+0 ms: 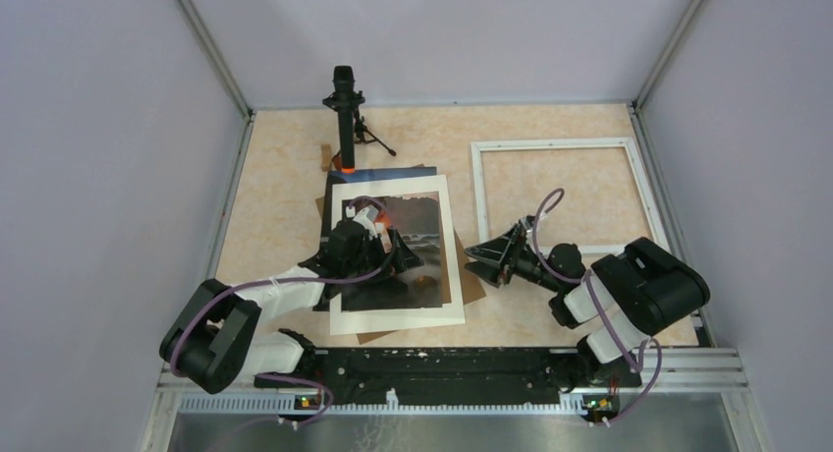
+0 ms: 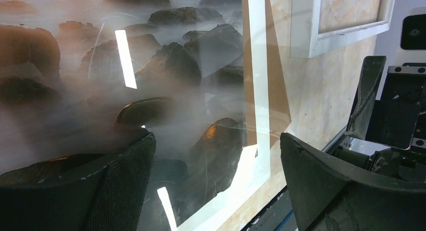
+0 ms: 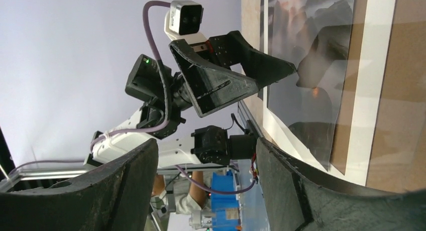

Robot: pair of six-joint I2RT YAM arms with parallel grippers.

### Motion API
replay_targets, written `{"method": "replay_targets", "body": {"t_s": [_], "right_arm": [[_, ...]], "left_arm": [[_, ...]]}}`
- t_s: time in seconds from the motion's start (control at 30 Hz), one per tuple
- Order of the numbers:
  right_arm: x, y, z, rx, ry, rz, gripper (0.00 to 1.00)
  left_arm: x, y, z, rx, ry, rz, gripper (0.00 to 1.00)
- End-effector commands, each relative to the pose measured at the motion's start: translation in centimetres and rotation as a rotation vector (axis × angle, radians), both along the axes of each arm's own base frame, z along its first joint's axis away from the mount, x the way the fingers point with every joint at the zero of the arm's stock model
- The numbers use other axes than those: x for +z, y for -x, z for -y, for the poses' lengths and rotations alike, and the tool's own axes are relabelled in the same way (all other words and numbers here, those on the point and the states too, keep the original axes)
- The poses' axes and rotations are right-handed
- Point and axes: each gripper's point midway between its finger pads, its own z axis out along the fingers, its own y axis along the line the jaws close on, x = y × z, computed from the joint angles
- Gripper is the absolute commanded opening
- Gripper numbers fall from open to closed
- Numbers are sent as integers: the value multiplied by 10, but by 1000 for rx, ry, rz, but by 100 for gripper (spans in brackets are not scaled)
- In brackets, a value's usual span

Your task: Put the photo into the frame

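Looking down from above, the photo (image 1: 432,246), a dark rocky seascape with a broad white border, lies flat left of centre on the tabletop (image 1: 285,197). It rests on a brown cardboard sheet (image 1: 473,283) whose corner pokes out past its right edge. The frame (image 1: 550,144), thin and white, lies flat well apart at the far right, with only bare tabletop showing inside its rails. The left gripper (image 1: 365,226) hovers low over the middle of the print. Its fingers are spread wide with nothing between them, and whether a tip touches the paper cannot be told. The right gripper (image 1: 486,258) sits between print and frame, pointing toward the photo's right edge, its fingers likewise wide apart and empty. A black stand (image 1: 345,118) rises at the far edge. The task looks barely begun: the photo is not lifted, and gripping it, carrying it across and seating it inside the frame are all left to do.
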Motion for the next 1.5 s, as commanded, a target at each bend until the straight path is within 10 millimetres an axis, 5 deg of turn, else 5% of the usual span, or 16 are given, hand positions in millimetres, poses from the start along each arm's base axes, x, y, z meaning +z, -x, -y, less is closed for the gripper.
{"method": "replay_targets", "body": {"t_s": [0.0,0.03,0.07,0.1,0.23,0.47,0.63,0.83,1.27,1.47], "right_arm": [[23,0,-5,14,-74,99,71],[20,0,-5,19,-69,98,76],[17,0,-4,17,-60,100,95],[9,1,-4,16,-39,87,98],[-29,10,3,18,93,29,99],[-53,9,10,87,359,88,99],[-66,-12,57,6,736,105,99],[-73,-12,48,150,735,130,69],[-73,-31,8,236,561,167,51],[-55,-50,-3,190,514,187,50]], "left_arm": [[-51,44,-28,-6,-149,-199,98],[-51,44,-28,-4,-150,-196,98],[-51,44,-28,-4,-148,-195,98],[-51,43,-29,-4,-151,-193,98],[-50,44,-29,-3,-152,-189,98],[-53,44,-29,-9,-156,-193,98],[-52,43,-29,-7,-156,-190,98],[-50,42,-27,-12,-150,-189,98],[-49,43,-26,-14,-142,-186,98],[-50,43,-27,-16,-147,-187,98]]}}
